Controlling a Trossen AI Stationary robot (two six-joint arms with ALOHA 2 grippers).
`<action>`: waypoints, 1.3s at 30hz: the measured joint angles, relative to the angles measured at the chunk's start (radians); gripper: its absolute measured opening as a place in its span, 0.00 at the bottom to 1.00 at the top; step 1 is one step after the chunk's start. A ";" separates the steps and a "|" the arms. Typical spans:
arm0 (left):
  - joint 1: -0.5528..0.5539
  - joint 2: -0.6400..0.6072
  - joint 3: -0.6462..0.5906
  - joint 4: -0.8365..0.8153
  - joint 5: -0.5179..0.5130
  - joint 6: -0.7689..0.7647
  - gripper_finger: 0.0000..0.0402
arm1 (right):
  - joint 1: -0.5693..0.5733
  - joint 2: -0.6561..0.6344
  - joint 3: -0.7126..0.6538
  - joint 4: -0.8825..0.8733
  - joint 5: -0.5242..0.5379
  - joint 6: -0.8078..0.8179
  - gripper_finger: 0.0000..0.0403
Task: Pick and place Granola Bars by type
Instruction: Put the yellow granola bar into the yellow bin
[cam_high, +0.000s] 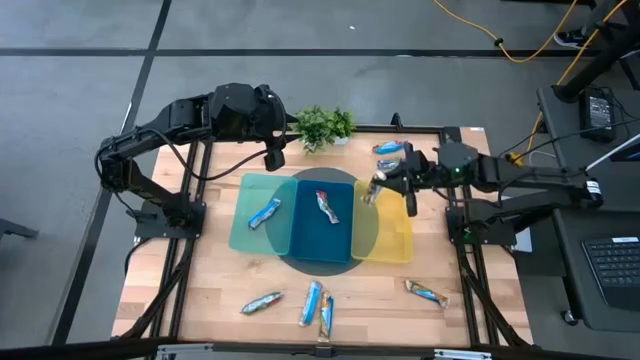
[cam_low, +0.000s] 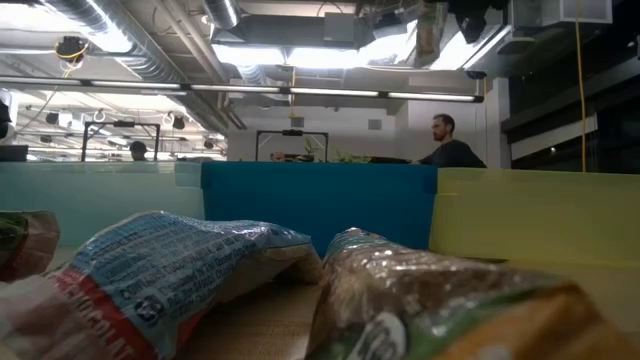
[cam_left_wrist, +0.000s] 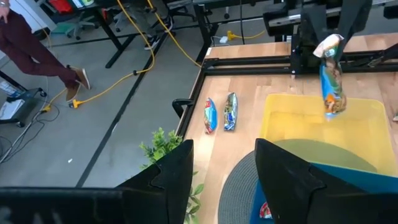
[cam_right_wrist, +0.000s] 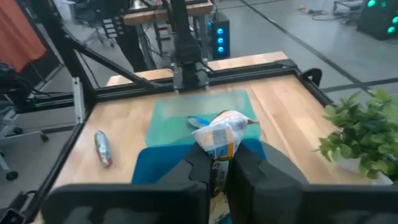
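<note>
Three trays stand side by side on a grey round mat: light teal, blue and yellow. One granola bar lies in the teal tray and one in the blue. Two bars lie beyond the yellow tray, and several lie near the front edge. My right gripper is shut on a bar above the yellow tray's left side. My left gripper stands open and holds nothing, high up beside the potted plant, beyond the trays' far edge. My right gripper pinches the bar's wrapper by one end between its two fingers. The fingers come nearly level from the table's right. The bar's other end hangs down, lifted clear above the yellow tray.
A small green potted plant stands at the far edge behind the blue tray. A black frame borders the wooden table. In the low view two bars lie close in front of the tray walls. People show in the room behind.
</note>
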 joint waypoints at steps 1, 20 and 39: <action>0.000 0.000 0.000 0.000 0.000 0.000 0.41 | 0.005 -0.011 -0.007 0.001 0.000 0.002 0.08; 0.000 0.000 0.000 0.000 0.000 -0.004 0.39 | 0.104 -0.179 -0.418 0.255 0.117 0.081 0.07; 0.000 0.000 0.000 0.000 0.001 -0.019 0.40 | 0.109 -0.222 -0.713 0.545 0.140 0.173 0.06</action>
